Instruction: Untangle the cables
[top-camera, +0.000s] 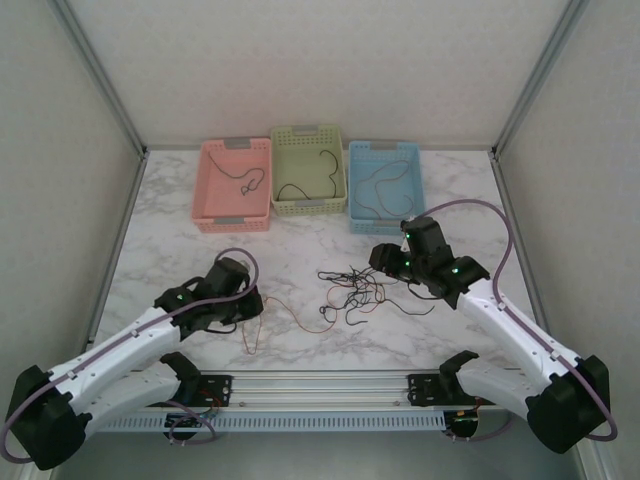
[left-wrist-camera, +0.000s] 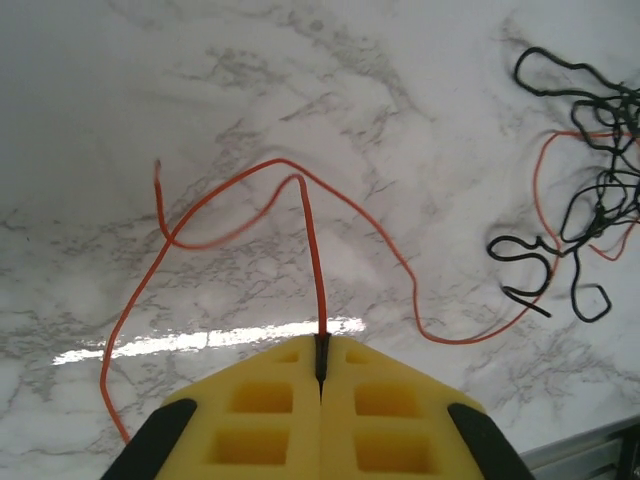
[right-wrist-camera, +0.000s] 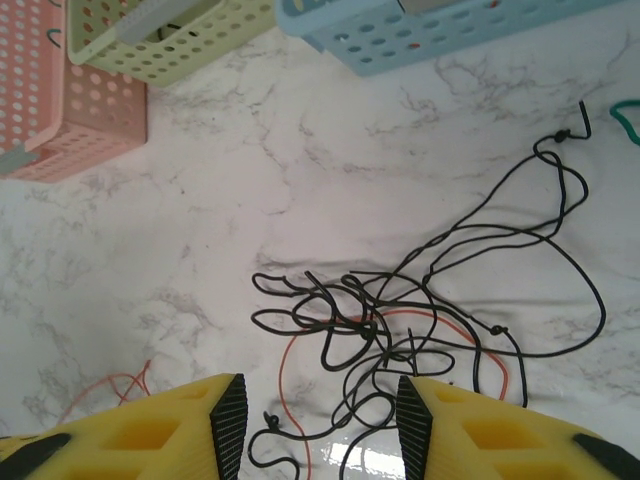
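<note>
Nearest the lens, the left arm (top-camera: 120, 350) and right arm (top-camera: 515, 325) reach out over the marble table (top-camera: 160, 200); a pink basket (top-camera: 232, 224), a green basket (top-camera: 310, 209) and a blue basket (top-camera: 378, 226) stand well beyond both sets of fingers; the cables (top-camera: 355, 290) lie knotted just ahead of and below the right gripper (right-wrist-camera: 320, 395), whose fingers stand partly apart and hold nothing; an orange cable (left-wrist-camera: 350, 215) runs straight out from the left gripper (left-wrist-camera: 322, 345), which is pressed shut on it, loops, then trails off to those fingers' right into the knot; its long axis lies across the table, so drawing it leftward, away from the nearer right arm, looks the way to free it
</note>
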